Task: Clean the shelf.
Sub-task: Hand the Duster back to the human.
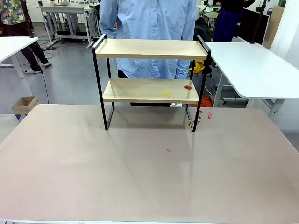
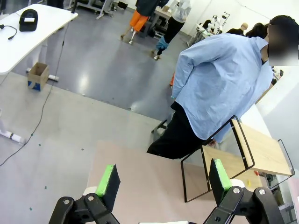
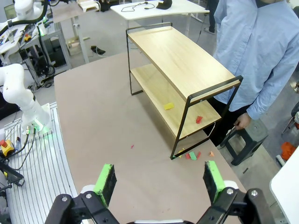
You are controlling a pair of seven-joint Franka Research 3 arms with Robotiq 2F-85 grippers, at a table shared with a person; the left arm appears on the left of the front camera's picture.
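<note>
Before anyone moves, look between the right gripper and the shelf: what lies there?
In the right wrist view, a small red scrap lies on the tabletop between right gripper and shelf.
</note>
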